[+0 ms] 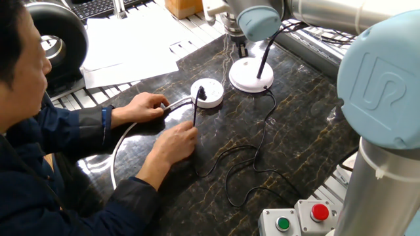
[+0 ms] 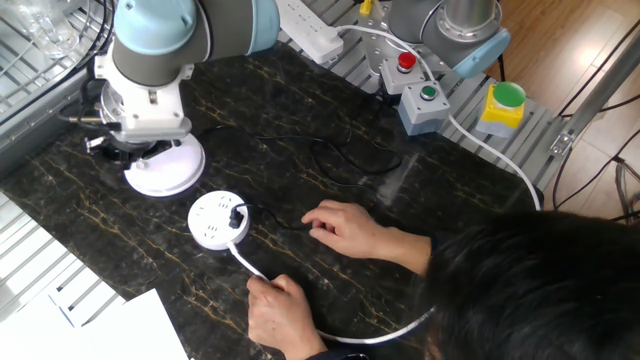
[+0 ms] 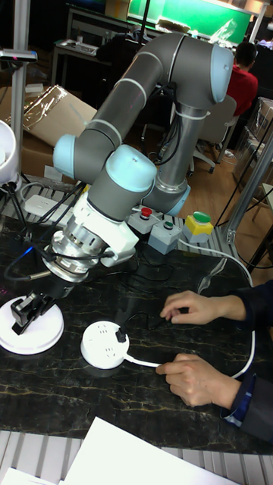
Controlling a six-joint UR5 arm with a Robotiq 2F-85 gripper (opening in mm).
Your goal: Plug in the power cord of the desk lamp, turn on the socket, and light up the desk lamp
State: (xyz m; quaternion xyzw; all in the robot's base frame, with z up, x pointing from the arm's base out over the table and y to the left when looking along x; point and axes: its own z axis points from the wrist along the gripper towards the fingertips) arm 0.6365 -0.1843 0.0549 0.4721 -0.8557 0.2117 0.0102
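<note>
The desk lamp's white disc base (image 1: pixel 251 77) (image 2: pixel 165 176) (image 3: pixel 34 333) stands at the far side of the dark table, its black gooseneck stem (image 1: pixel 264 58) rising from it. My gripper (image 3: pixel 29 311) (image 1: pixel 243 49) hangs just above the base, fingers seemingly shut with nothing in them; in the other fixed view the wrist hides it. The round white socket (image 1: pixel 209 93) (image 2: pixel 213 222) (image 3: pixel 102 345) lies beside the base. The power cord's black plug (image 1: pixel 201 94) (image 2: pixel 237 214) (image 3: pixel 120 333) sits in the socket, and the cord (image 1: pixel 252 154) loops over the table.
A person leans over the table. One hand (image 1: pixel 146 106) (image 2: pixel 280 305) holds the socket's thick white cable; the other (image 1: pixel 174 141) (image 2: pixel 350 228) rests near the black cord. A button box (image 1: pixel 298 219) (image 2: pixel 415 95), a power strip (image 2: pixel 310 30) and papers (image 1: pixel 131 46) line the edges.
</note>
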